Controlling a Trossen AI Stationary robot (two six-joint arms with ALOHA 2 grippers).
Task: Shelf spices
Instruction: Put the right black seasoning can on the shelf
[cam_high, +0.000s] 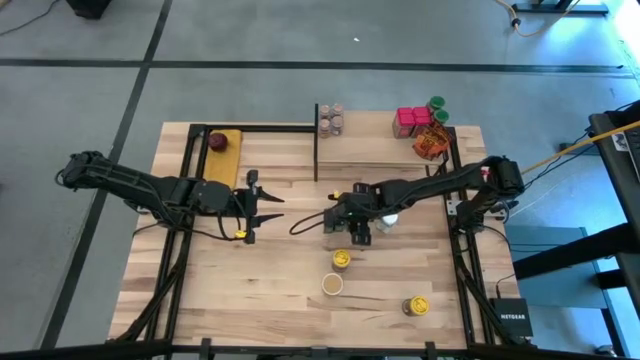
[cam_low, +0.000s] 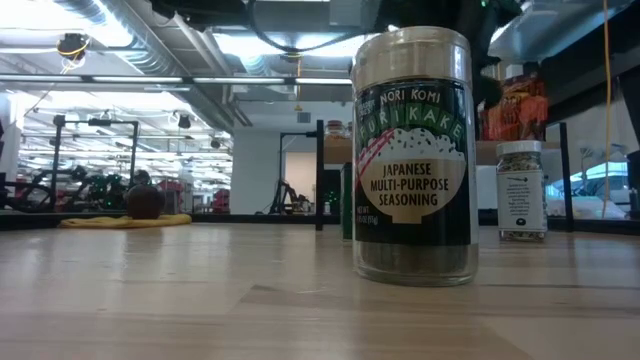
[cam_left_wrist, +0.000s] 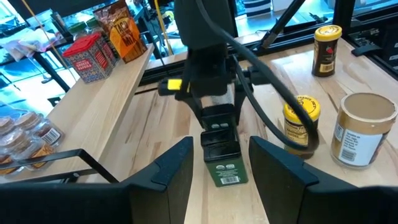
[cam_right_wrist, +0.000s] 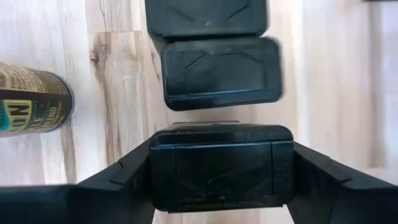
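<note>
1. Dark metal is what my right gripper has between its fingers. Both fingers sit against the two sides of a dark tin, which is lifted just off the table.
2. In the overhead picture this gripper is just right of the centre of the frame.
3. Two more tins stand in a row just past the one I hold. They are close together, and I cannot tell whether they touch.
4. My left gripper hangs left of the centre of the overhead frame, apart from the tins. Its fingers stand partly open with nothing between them, pointing at the row of tins.
5. The shelf lies in the upper middle of the overhead frame, reaching toward the upper right.
6. On the shelf's left end stands a cluster of small jars.
7. On its right end are red boxes, a green-lidded jar and an orange packet.
8. A white-lidded jar stands on the table just right of my right gripper.
9. Lower in the frame stand a yellow-lidded jar, a tan-lidded jar below it, and another yellow-lidded jar toward the lower right.
10. The table-level picture is filled right of centre by a seasoning jar, upright on the wood.
11. A dark red ball rests on a yellow pad at the upper left of the table.
</note>
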